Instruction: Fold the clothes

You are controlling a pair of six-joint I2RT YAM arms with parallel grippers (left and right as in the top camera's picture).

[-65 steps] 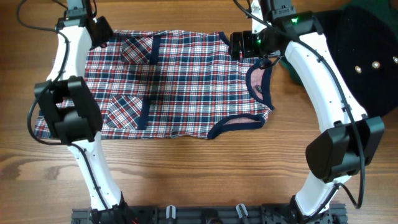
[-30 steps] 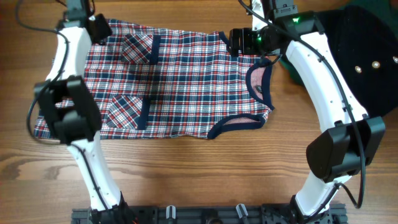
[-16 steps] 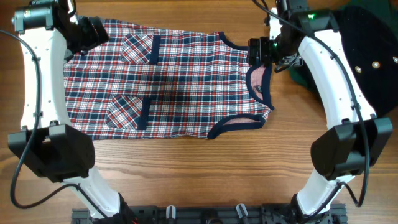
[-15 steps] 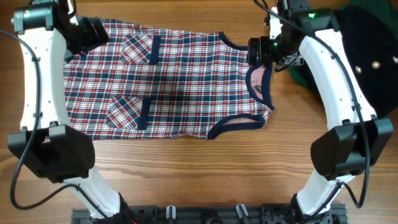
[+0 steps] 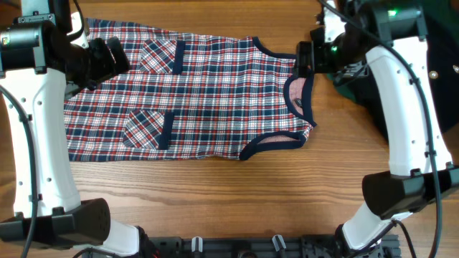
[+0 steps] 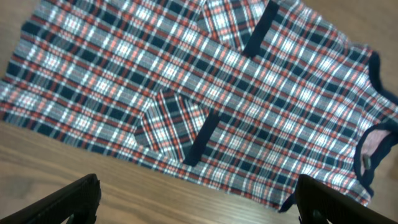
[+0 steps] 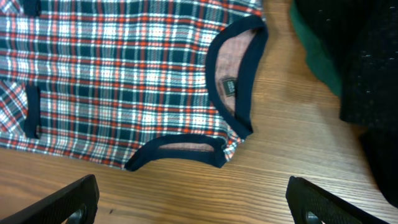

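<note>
The left hand (image 5: 107,59) hangs with its fingers wide apart and nothing between them. In its wrist view only wood and plaid show in the gap. A second ago it sat low on the upper-left corner of the cloth. It has since let go and risen clear. The right hand (image 5: 308,59) is likewise spread and empty. It has drawn back from the shoulder strap at the upper right and now hovers just off the neckline.

Below both lies the plaid garment (image 5: 201,93), flat on the table (image 5: 215,193) across the upper middle of the overhead frame. Its hem is to the left and its neck opening to the right. Its outline looks unchanged since the release. No edge is turned over, so I judge the spreading step finished and the folding itself not yet begun. A fresh grip on an edge or corner would be needed first.

Counted:
- Two arms and two hands.
- One plaid garment with two patch pockets (image 5: 161,56), one above the other left of centre.
- One neck opening.
- One armhole along the lower edge.
- One black garment (image 7: 373,68) at the right edge, apart from the plaid, with two studs visible.
- One piece of dark green fabric (image 7: 309,40) just beside it.
</note>
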